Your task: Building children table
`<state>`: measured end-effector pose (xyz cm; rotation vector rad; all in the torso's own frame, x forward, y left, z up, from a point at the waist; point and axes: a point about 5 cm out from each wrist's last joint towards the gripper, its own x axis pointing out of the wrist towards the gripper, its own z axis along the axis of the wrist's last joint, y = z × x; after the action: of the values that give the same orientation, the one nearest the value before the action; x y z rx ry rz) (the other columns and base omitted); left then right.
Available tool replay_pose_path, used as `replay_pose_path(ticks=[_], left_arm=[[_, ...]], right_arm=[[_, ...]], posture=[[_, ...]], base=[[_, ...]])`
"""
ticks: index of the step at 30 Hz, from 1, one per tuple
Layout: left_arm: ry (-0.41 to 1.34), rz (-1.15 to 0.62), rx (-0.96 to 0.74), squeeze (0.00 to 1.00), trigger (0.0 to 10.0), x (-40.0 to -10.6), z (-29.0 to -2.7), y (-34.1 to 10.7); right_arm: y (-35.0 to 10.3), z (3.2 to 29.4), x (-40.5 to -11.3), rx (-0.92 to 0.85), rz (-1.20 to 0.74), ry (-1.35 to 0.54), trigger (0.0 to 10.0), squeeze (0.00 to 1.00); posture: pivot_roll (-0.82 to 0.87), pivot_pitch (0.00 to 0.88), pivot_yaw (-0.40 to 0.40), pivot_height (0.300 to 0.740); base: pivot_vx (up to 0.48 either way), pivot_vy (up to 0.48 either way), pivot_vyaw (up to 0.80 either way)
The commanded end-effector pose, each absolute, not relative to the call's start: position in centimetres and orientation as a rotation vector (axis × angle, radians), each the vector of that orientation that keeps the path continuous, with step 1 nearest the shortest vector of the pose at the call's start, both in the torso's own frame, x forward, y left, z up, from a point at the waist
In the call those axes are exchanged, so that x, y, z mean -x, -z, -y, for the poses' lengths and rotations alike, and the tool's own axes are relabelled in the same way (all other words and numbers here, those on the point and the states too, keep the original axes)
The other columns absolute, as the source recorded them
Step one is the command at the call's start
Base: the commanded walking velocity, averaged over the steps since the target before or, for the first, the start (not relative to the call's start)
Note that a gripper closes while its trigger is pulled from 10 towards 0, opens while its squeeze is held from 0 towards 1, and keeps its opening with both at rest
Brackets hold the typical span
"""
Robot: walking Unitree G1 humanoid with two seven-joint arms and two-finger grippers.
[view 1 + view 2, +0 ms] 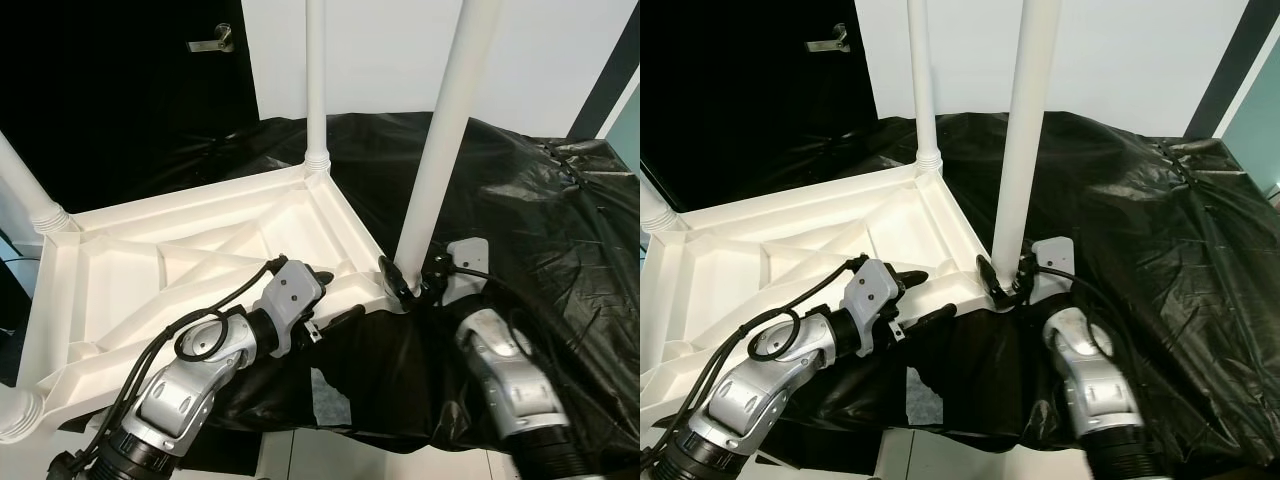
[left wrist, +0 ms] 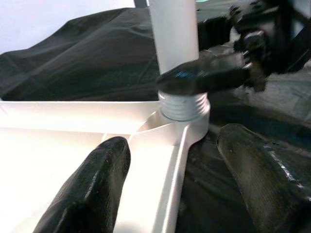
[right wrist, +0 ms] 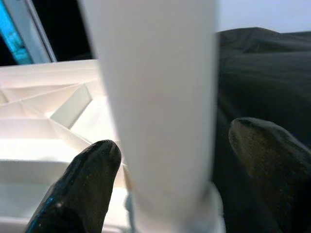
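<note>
A white plastic children's table point(image 1: 120, 270) lies upside down on a black plastic sheet point(image 1: 530, 200), ribs facing up. White legs stand up from its corners. My right gripper point(image 1: 410, 272) is open around the near right leg point(image 1: 445, 130) at its base, one finger on each side. In the left wrist view the leg's screw thread point(image 2: 183, 104) still shows above the corner socket. My left gripper point(image 1: 338, 297) is open and straddles the table's front rim point(image 2: 167, 165) a little left of that corner. One of its fingers point(image 2: 92, 189) is inside the rim, the other over the sheet.
Another leg point(image 1: 316, 80) stands at the far corner, one point(image 1: 25, 190) at the left and one point(image 1: 15, 415) at the near left. A dark door with a metal handle point(image 1: 212, 42) is behind the table. The sheet's near edge point(image 1: 330, 400) hangs over pale floor.
</note>
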<state>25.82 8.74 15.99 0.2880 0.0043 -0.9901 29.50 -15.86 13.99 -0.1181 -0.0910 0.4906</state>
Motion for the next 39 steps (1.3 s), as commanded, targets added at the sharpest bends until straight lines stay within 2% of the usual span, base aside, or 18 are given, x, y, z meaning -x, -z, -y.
replay_pose_path(ticks=[1, 6, 7, 8, 9, 10, 11, 15, 16, 17, 18, 25, 26, 33, 36, 39], left_arm=[[1.026, -0.012, -0.314, 0.0, 10.0, -26.0, -8.8, -15.9], [1.029, -0.013, -0.32, 0.0, 10.0, -26.0, -8.8, -15.9], [1.029, -0.011, -0.321, 0.0, 10.0, -26.0, -8.8, -15.9], [1.027, -0.009, -0.322, 0.0, 10.0, -26.1, -8.8, -16.0], [1.027, -0.008, -0.322, 0.0, 10.0, -26.1, -8.8, -16.0], [1.027, -0.008, -0.322, 0.0, 10.0, -26.1, -8.8, -16.0], [1.026, -0.007, -0.322, 0.0, 10.0, -26.1, -8.8, -16.0], [1.023, -0.006, -0.321, 0.0, 10.0, -26.0, -8.8, -16.0], [1.023, -0.007, -0.321, 0.0, 10.0, -26.0, -8.8, -16.0], [1.023, -0.007, -0.321, 0.0, 10.0, -26.0, -8.8, -16.0], [1.022, -0.007, -0.322, 0.0, 10.0, -26.0, -8.8, -16.0], [1.016, -0.011, -0.32, 0.0, 10.0, -25.6, -8.9, -16.0], [1.015, -0.012, -0.319, 0.0, 10.0, -25.6, -8.9, -16.0], [1.013, -0.014, -0.317, 0.0, 10.0, -25.6, -8.9, -16.0], [1.018, -0.017, -0.315, 0.0, 10.0, -25.5, -8.8, -15.9], [1.019, -0.017, -0.315, 0.0, 10.0, -25.4, -8.8, -15.9]], right_arm=[[-14.1, 15.6, -29.7, 0.123, 0.097, -0.59, 10.0, 0.0], [-14.2, 15.7, -30.5, 0.188, 0.06, -0.724, 10.0, 0.0], [-14.3, 15.8, -30.8, 0.202, 0.048, -0.748, 6.9, 0.0], [-14.3, 15.8, -31.1, 0.227, 0.043, -0.769, 7.0, 0.0], [-14.3, 15.8, -31.3, 0.244, 0.04, -0.783, 6.4, 0.0], [-14.3, 15.8, -31.3, 0.244, 0.04, -0.783, 6.4, 0.0], [-14.2, 15.9, -31.6, 0.252, 0.029, -0.793, 5.0, 0.0], [-14.0, 16.1, -32.2, 0.273, 0.007, -0.805, 3.6, 0.0], [-13.9, 16.2, -32.2, 0.264, 0.001, -0.807, 0.5, 0.0], [-13.9, 16.2, -32.2, 0.264, 0.001, -0.807, 0.5, 0.0], [-13.7, 16.3, -32.3, 0.259, -0.007, -0.807, 0.0, 0.0], [-13.1, 16.6, -31.6, 0.228, -0.025, -0.772, 0.0, 0.0], [-12.8, 16.7, -31.7, 0.239, -0.037, -0.735, 10.0, 0.0], [-12.2, 16.5, -31.4, 0.228, -0.039, -0.639, 10.0, 0.0], [-11.7, 15.9, -30.7, 0.167, -0.049, -0.507, 10.0, 0.0], [-11.6, 15.8, -30.6, 0.161, -0.057, -0.459, 10.0, 0.0]], posture=[[0.05, 0.0, 0.016, 0.74], [0.05, 0.0, 0.014, 0.74], [0.05, 0.0, 0.012, 0.74], [0.05, 0.0, 0.012, 0.74], [0.05, 0.0, 0.012, 0.74], [0.05, 0.0, 0.012, 0.74], [0.05, 0.0, 0.012, 0.74], [0.06, 0.0, 0.008, 0.74], [0.06, 0.0, 0.006, 0.74], [0.06, 0.0, 0.006, 0.74], [0.06, 0.0, 0.006, 0.74], [0.07, 0.0, -0.003, 0.74], [0.07, 0.0, -0.003, 0.74], [0.07, 0.0, -0.004, 0.74], [0.06, 0.0, 0.001, 0.74], [0.06, 0.0, 0.003, 0.74]], base=[[0.0, 0.0, 0.0], [0.0, 0.0, 0.0], [0.0, 0.0, 0.0], [0.0, 0.0, 0.0], [0.0, 0.0, 0.0], [0.0, 0.0, 0.0], [0.0, 0.0, 0.0], [0.0, 0.0, 0.0], [0.0, 0.0, 0.0], [0.0, 0.0, 0.0], [0.0, 0.0, 0.0], [0.0, 0.0, 0.0], [0.0, 0.0, 0.0], [0.0, 0.0, 0.0], [0.0, 0.0, 0.0], [0.0, 0.0, 0.0]])
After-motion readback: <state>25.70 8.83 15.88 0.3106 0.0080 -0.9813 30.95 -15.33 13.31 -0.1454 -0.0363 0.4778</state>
